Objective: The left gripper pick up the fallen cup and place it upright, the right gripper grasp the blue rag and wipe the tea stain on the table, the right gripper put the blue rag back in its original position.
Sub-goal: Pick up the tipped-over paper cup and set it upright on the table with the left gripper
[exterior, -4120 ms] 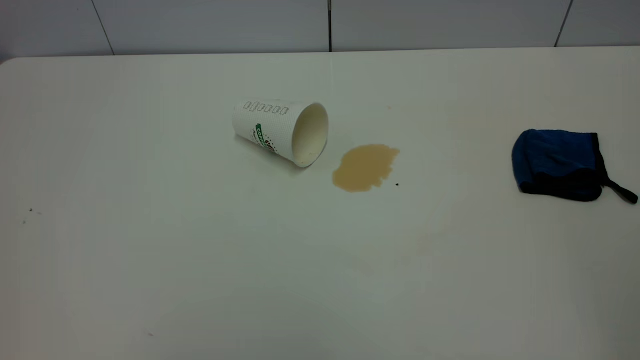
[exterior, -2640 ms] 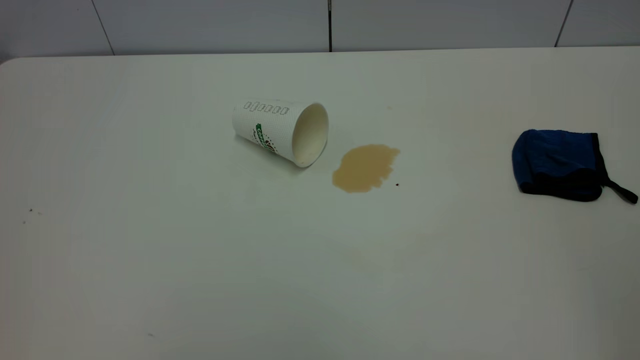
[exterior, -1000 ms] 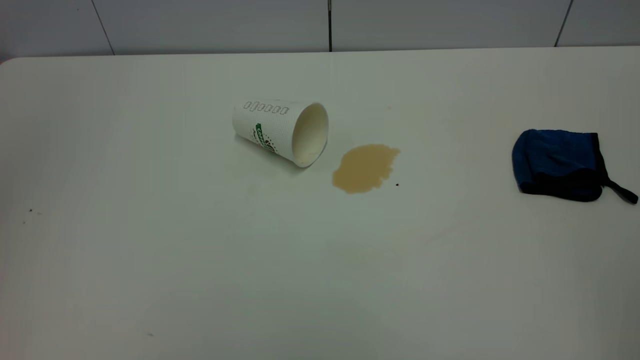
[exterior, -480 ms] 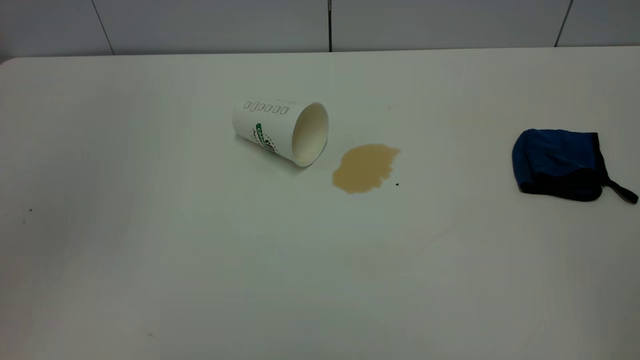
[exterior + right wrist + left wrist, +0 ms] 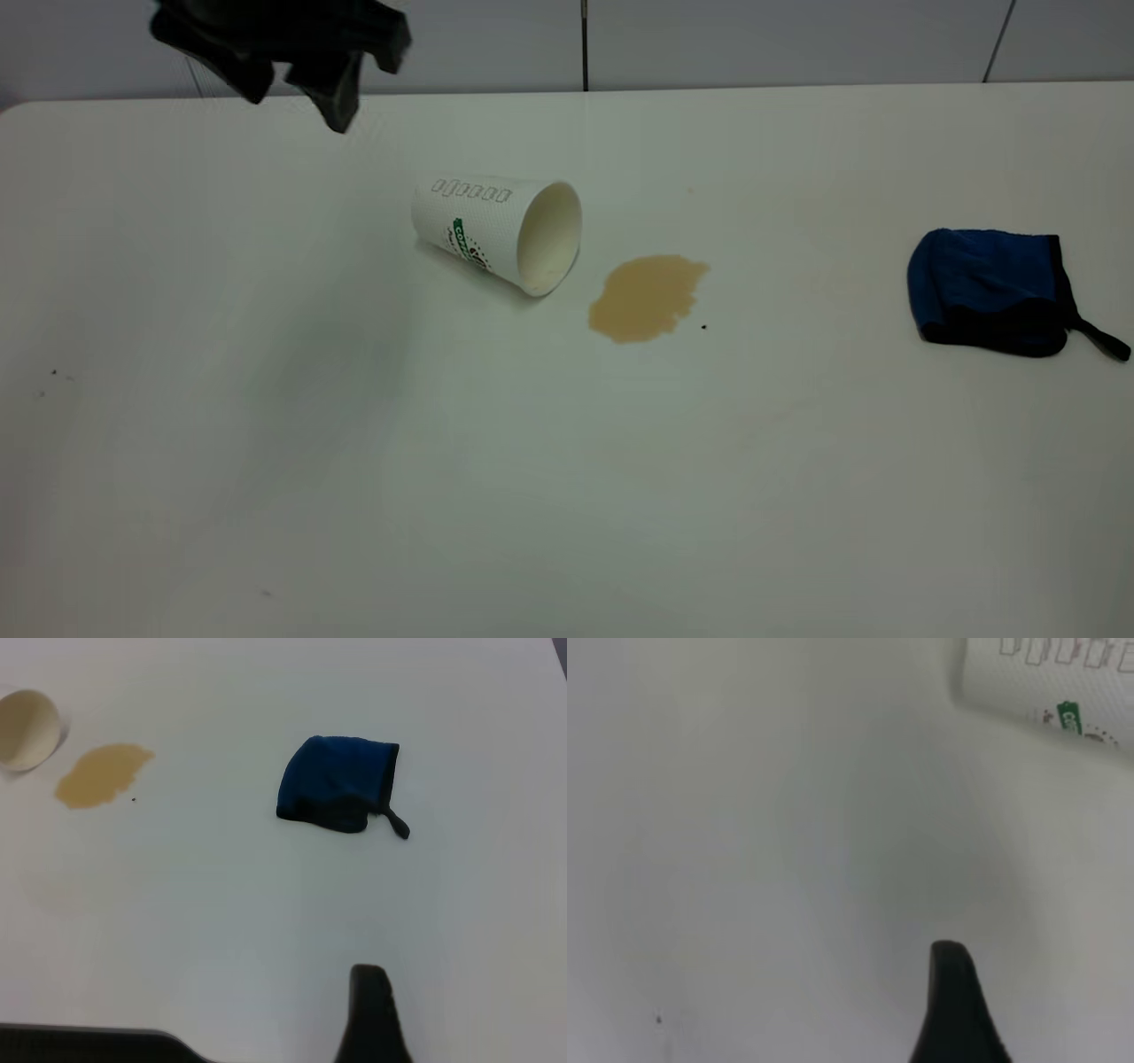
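the cup (image 5: 496,232) lies on its side at the surface's (image 5: 266,399) middle, mouth toward the tea stain (image 5: 647,297); light, crushable paper, best gripped gently mid-wall; left hand (image 5: 292,53) hovers far-left, whether spread i cannot tell

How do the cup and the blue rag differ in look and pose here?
The cup is white, stiff paper lying on its side, mouth toward the tea stain; the blue rag is dark, soft cloth, bunched flat, far from the stain. Both rest on the table, untouched.
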Robot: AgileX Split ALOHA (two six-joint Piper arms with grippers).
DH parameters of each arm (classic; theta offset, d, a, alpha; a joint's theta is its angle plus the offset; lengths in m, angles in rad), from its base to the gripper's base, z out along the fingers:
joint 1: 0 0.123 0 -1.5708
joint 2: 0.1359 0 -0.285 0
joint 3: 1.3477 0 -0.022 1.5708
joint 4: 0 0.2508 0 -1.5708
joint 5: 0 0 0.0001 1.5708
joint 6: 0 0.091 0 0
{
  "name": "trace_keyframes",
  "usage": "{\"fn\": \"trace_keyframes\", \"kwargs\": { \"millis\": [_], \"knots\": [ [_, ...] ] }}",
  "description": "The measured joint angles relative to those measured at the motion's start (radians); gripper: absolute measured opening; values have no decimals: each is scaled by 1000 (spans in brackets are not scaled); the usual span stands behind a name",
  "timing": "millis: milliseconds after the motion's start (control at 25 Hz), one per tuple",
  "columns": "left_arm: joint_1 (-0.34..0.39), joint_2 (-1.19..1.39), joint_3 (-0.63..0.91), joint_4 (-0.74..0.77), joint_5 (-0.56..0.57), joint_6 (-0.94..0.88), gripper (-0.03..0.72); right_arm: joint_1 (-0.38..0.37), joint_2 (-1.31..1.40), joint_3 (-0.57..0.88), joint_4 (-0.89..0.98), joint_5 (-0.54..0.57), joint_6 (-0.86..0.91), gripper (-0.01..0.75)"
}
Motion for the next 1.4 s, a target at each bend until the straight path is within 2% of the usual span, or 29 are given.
{"fn": "trace_keyframes", "kwargs": {
  "millis": [200,480,800,920,1160,1280,1400],
  "knots": [
    [-91,132,-78,150,1,-90,512,0,0,0,0,0,0,586],
    [-180,318,-197,289,2,-217,413,0,0,0,0,0,0,586],
    [-206,488,-386,314,79,-232,251,0,0,0,0,0,0,586],
    [-206,533,-441,326,102,-231,216,0,0,0,0,0,0,586],
    [-206,571,-495,348,107,-231,239,0,0,0,0,0,0,586],
    [-206,571,-500,354,107,-218,304,0,0,0,0,0,0,586],
    [-207,574,-502,359,108,-192,404,0,0,0,0,0,0,586]
  ]
}}
